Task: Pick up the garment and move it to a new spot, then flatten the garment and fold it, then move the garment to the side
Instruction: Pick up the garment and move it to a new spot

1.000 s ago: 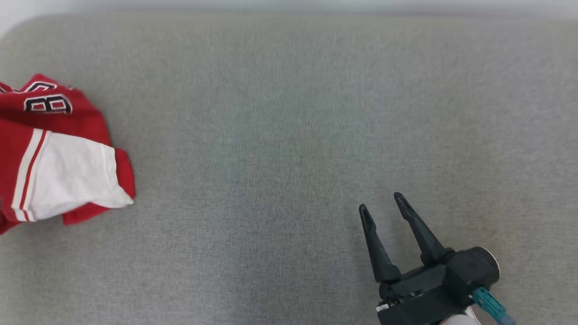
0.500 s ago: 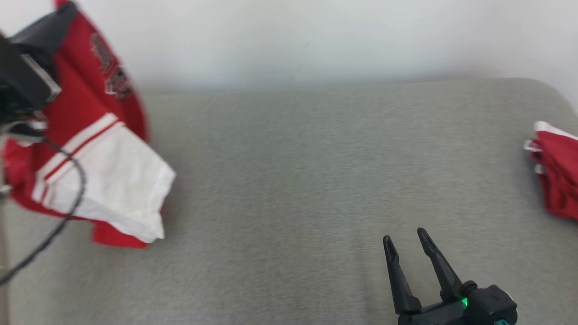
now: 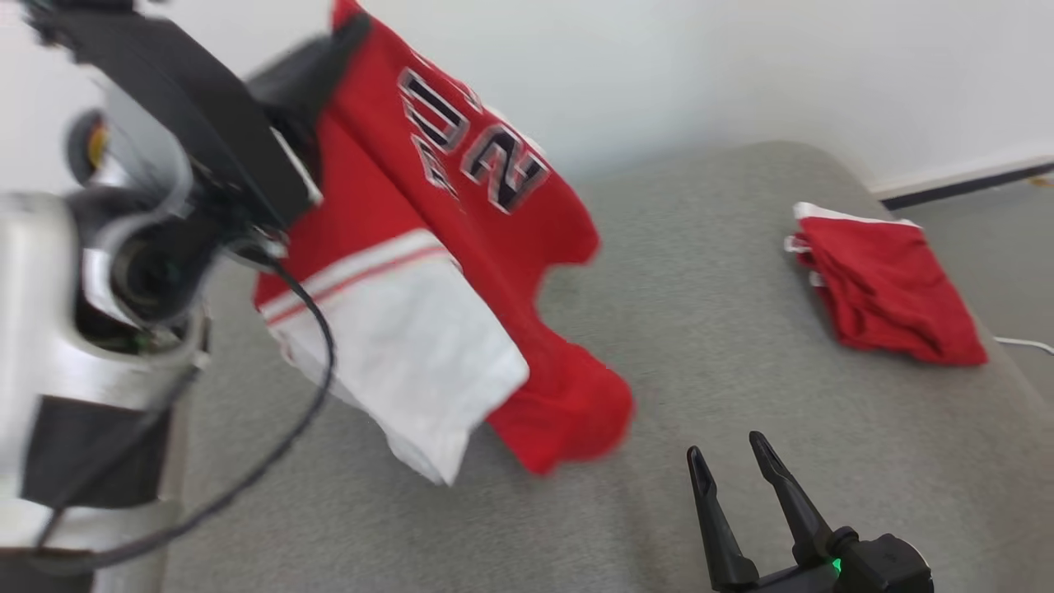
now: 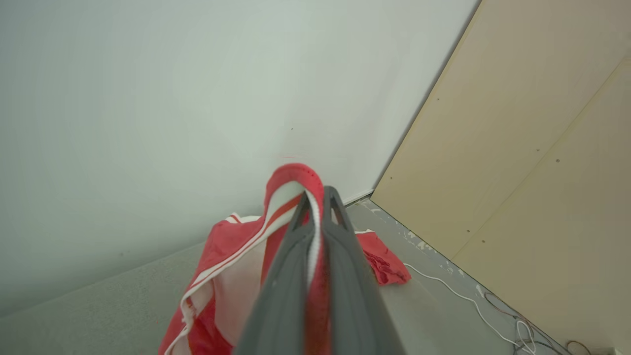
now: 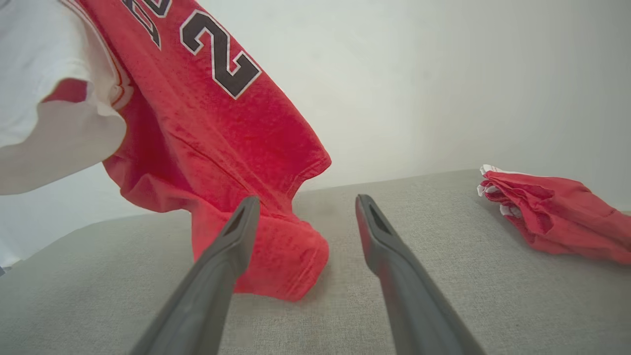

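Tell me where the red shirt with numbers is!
The shirt hangs at the head view's left, pinched in the left gripper, reaching to the grey cushion near the right gripper.

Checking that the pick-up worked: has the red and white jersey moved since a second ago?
Yes. The jersey lay crumpled on the grey surface; now it hangs lifted above it from the shut left claw, lower hem near the surface.

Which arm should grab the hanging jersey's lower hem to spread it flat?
Right. The right tool is open, empty and close to the lower hem of the jersey. The left tool is shut on the top edge, holding the jersey up.
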`<state>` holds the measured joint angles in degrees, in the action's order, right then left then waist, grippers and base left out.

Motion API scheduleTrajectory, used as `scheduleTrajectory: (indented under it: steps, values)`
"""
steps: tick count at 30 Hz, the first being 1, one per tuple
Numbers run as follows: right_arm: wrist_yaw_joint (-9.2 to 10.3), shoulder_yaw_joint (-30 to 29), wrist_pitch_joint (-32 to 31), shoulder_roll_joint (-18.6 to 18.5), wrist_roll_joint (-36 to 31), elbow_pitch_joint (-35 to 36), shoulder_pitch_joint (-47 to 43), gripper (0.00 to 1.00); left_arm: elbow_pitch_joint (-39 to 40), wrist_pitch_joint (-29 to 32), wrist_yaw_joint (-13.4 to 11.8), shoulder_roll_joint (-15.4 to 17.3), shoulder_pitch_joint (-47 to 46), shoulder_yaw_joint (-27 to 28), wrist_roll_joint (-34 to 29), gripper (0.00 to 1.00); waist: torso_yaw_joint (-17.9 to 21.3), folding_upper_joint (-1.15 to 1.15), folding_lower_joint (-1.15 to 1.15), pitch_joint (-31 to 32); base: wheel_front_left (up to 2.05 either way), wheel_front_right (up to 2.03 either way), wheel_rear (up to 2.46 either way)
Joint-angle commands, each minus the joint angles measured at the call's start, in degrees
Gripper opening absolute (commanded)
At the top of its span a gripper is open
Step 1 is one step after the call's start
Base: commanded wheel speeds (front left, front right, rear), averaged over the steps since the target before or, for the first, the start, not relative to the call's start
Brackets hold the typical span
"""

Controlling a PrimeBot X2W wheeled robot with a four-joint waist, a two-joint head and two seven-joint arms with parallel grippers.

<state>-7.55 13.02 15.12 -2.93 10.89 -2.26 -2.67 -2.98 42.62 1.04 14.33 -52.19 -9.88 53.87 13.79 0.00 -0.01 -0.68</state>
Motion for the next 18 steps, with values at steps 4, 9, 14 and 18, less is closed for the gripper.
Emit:
scheduleTrajectory:
  steps: [4,9,14,18]
  values:
    - [0.15,0.6,0.0,0.0,0.1,0.3,-0.2,1.0,-1.1,-2.3,1.7,-1.0,4.1,-2.7,-2.2,0.0,4.2,0.0,0.01,0.6,0.0,0.0,0.0]
    - [0.15,0.5,0.0,0.1,0.3,0.5,-0.3,1.0,-3.0,-6.2,3.4,-1.6,9.7,-5.8,-4.9,0.0,4.6,0.0,0.01,0.1,0.0,0.0,0.0]
    - [0.15,0.6,0.0,0.1,0.0,0.2,-0.4,1.0,-7.3,-12.8,4.5,-2.1,16.5,-10.4,-11.0,0.0,3.9,0.0,0.01,-0.2,0.0,0.0,0.0]
    - [0.15,0.9,0.0,0.0,-0.3,0.0,0.0,1.0,-13.3,-19.9,4.2,-3.8,22.3,-13.0,-14.7,0.0,3.1,0.0,0.01,-0.4,0.0,0.0,0.0]
